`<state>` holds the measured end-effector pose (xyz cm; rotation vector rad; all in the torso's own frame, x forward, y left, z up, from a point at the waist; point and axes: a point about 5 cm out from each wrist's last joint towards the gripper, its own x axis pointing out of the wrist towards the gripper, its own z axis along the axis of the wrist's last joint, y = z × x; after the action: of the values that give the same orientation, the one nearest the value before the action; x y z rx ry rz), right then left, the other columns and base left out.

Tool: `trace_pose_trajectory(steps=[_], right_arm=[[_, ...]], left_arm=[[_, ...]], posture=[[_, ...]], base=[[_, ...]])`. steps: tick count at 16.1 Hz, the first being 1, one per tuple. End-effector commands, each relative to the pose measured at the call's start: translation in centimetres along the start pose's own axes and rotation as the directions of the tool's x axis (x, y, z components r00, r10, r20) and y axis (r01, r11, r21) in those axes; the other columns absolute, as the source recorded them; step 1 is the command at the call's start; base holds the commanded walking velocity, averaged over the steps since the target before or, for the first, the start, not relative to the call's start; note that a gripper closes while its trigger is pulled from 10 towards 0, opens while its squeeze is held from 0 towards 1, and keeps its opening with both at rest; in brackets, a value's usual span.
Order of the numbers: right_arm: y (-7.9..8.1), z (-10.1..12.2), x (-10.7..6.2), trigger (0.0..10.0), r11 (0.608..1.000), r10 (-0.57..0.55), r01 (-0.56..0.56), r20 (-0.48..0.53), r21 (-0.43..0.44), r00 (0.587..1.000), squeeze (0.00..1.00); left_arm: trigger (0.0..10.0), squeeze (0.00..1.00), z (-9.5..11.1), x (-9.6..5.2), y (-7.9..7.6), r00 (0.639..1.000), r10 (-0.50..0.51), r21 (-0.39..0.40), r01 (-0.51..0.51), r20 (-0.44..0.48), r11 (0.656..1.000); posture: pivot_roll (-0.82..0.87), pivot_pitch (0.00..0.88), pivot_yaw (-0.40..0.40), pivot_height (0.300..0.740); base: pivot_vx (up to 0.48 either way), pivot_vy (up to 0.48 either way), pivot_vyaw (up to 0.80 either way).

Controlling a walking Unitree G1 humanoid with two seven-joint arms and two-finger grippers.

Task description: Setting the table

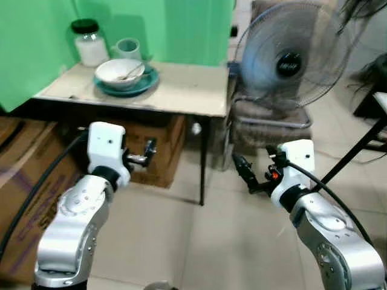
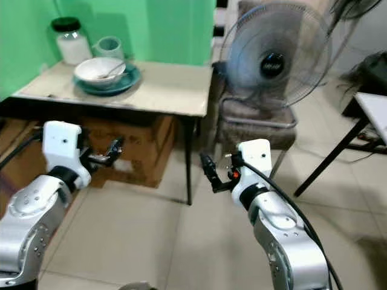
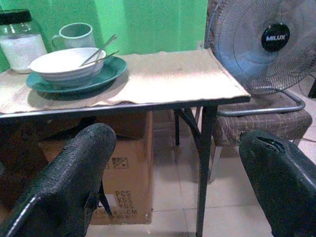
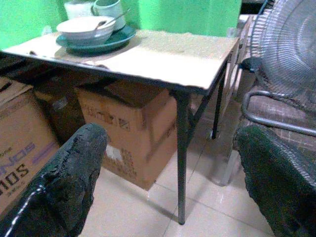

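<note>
We see left tool (image 1: 149, 151) spread, empty, short of the worktop (image 1: 181, 90) front edge | white bowl (image 1: 120, 72) with spoon (image 1: 131, 71) on teal plate (image 1: 127, 84), worktop's far-left corner | right tool (image 1: 243, 170) spread, empty, right of worktop leg

We count one table (image 1: 181, 90) bearing one plate (image 1: 144, 84), one bowl (image 1: 118, 70), one mug (image 1: 128, 47) and one jar (image 1: 89, 43). Two utensil handles (image 3: 101, 48) rest in the bowl. We note two fans (image 1: 290, 54), one stool (image 1: 272, 124) and three cardboard boxes (image 1: 160, 148) (image 1: 24, 181).
</note>
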<state>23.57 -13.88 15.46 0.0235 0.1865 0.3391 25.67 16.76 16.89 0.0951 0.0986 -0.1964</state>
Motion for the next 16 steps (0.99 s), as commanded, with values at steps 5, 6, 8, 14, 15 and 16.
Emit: trace_pose_trajectory(steps=[5,6,8,14,15,16], right_arm=[[0.21,0.35,0.21,10.0,0.999,0.03,-0.029,0.011,-0.038,1.0,0.0],[0.24,0.37,0.23,10.0,0.999,0.035,-0.035,0.011,-0.041,0.999,0.0],[0.14,0.41,0.32,10.0,0.999,0.033,-0.032,0.017,-0.028,0.999,0.0],[0.05,0.52,0.4,10.0,0.996,0.055,-0.054,0.014,-0.074,0.998,0.0],[0.09,0.53,0.45,10.0,0.995,0.057,-0.056,0.014,-0.077,0.998,0.0],[0.14,0.57,0.51,10.0,0.995,0.059,-0.058,0.015,-0.08,0.998,0.0]], left_arm=[[10.0,0.0,0.48,0.27,0.45,0.999,0.022,0.01,-0.023,0.03,1.0],[10.0,0.0,0.5,0.26,0.46,0.999,0.024,0.008,-0.025,0.031,1.0],[10.0,0.0,0.5,0.28,0.51,0.999,0.027,0.007,-0.028,0.033,1.0],[10.0,0.0,0.48,0.15,0.62,0.999,0.028,0.008,-0.029,0.037,1.0],[10.0,0.0,0.47,0.13,0.63,0.999,0.026,0.012,-0.027,0.036,1.0],[10.0,0.0,0.46,0.08,0.65,0.999,0.019,0.03,-0.02,0.034,0.999]], posture=[[0.09,0.0,-0.003,0.74],[0.09,0.0,-0.005,0.74],[0.09,0.0,-0.009,0.74],[0.1,0.0,-0.013,0.74],[0.1,0.0,-0.014,0.74],[0.1,0.0,-0.013,0.74]], base=[[0.178,0.0,0.48],[0.337,0.0,0.8],[0.336,0.0,0.26],[0.335,0.0,0.07],[0.337,0.0,0.8],[0.337,0.0,0.8]])
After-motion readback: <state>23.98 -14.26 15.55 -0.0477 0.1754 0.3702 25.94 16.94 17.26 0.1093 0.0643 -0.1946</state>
